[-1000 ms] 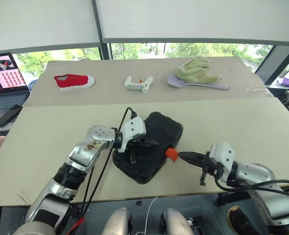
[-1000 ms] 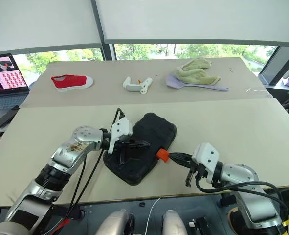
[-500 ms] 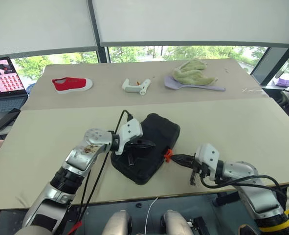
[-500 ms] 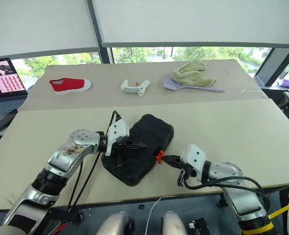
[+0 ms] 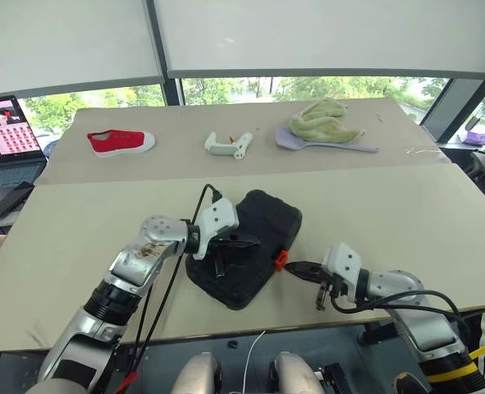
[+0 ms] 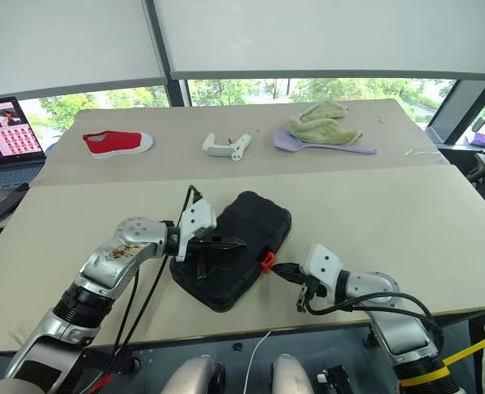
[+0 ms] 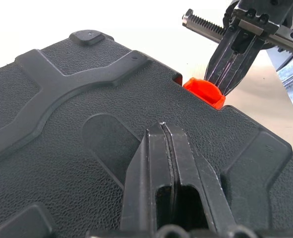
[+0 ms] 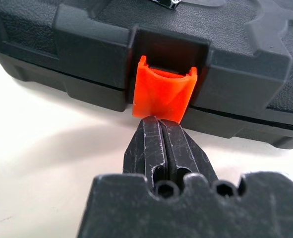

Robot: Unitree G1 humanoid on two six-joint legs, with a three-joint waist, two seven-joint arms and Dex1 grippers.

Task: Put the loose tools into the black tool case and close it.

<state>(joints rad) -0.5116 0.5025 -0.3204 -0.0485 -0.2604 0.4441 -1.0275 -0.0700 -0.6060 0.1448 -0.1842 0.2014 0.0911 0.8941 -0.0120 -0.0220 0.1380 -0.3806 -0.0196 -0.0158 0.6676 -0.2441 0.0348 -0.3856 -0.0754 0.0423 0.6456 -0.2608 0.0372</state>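
Pressing the black textured plastic tool case [image 5: 246, 246] shut with clenched left jaws, we set clenched right jaws against its small orange latch [image 8: 163, 94], which we judge needs snapping home.

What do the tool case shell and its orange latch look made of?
Black tool case: seems moulded hard plastic, matte; the sign is its pebbled grain with raised ribs and rounded edges. Orange latch: looks like smoother plastic with a slight sheen, thin-walled and curved like a moulded clip. The exact polymer can't be told.
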